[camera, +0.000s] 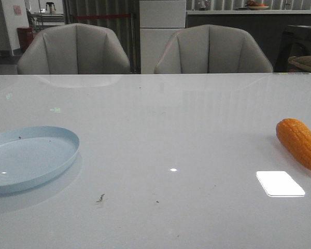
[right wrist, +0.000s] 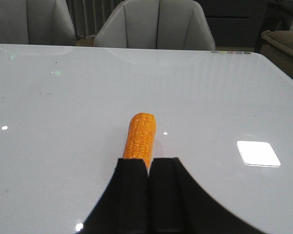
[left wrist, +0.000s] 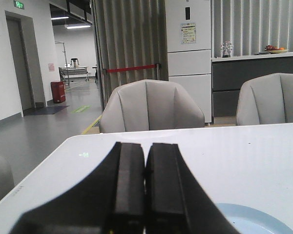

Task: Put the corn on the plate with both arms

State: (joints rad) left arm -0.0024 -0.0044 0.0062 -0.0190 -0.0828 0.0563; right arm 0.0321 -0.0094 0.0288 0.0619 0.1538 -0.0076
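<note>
The orange corn [camera: 300,142] lies on the white table at the right edge of the front view. The pale blue plate [camera: 28,158] sits at the left, empty. Neither arm shows in the front view. In the right wrist view the right gripper [right wrist: 148,163] is shut and empty, its black fingers pressed together, with the corn [right wrist: 140,136] lying on the table just beyond the fingertips, its near end hidden behind them. In the left wrist view the left gripper [left wrist: 145,148] is shut and empty above the table, and the plate's rim [left wrist: 249,219] shows beside the fingers.
Two grey chairs [camera: 75,49] [camera: 212,49] stand behind the table's far edge. A bright light patch [camera: 280,183] reflects on the glossy tabletop near the corn. A small dark scrap [camera: 100,197] lies near the front, right of the plate.
</note>
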